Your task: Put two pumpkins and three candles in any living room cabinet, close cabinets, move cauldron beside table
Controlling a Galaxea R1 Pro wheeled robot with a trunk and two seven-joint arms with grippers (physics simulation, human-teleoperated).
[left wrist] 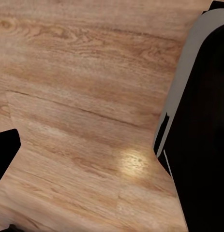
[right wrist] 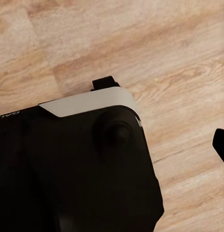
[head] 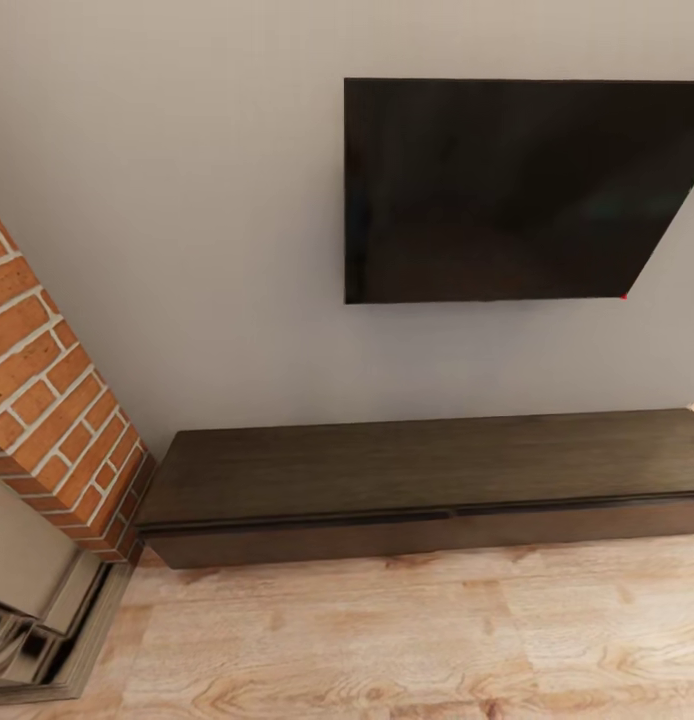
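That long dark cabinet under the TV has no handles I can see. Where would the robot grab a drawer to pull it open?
Probably at the top edge of a drawer front on the cabinet, coming from the front: a dark recessed groove runs under the flat top, the only lip visible. Both fronts sit shut and flush.

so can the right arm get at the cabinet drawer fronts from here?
Probably not yet. The cabinet sits shut against the wall with bare wood floor before it, so nothing blocks it, but the right wrist view faces the floor beside the robot's base.

cabinet under television, fireplace left
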